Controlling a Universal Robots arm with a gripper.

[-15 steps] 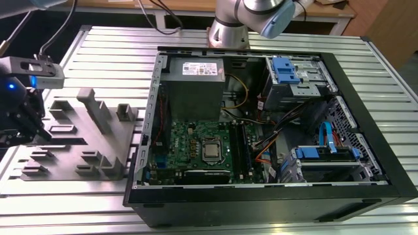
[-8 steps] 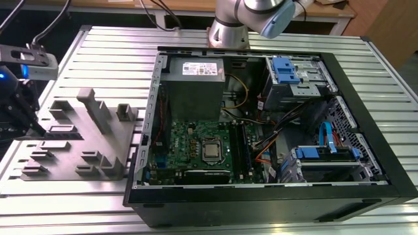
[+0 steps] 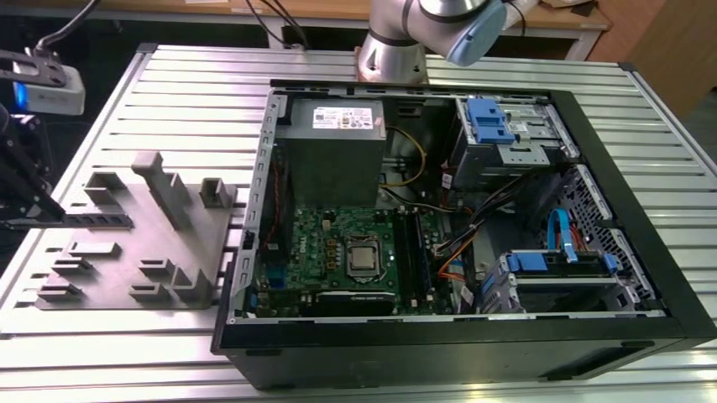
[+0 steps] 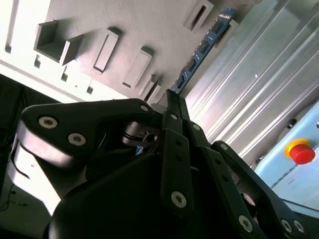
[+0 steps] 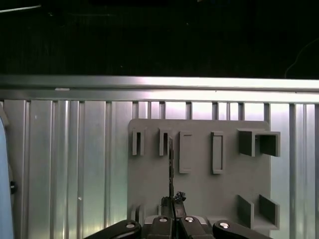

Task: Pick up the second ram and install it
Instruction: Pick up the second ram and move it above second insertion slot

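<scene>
The fingers [image 4: 174, 149] of the gripper [image 4: 173, 99] are pinched on one end of the second ram [image 4: 199, 52], held on edge over the grey slotted block [image 5: 199, 194], well apart from the open case [image 3: 448, 357]. A firm, square grip is judged necessary, lest the thin board be twisted.

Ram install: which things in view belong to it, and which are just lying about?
Job: ram, held in the shut pincer; motherboard.
Lying about: grey block; power supply; drive cage.
</scene>
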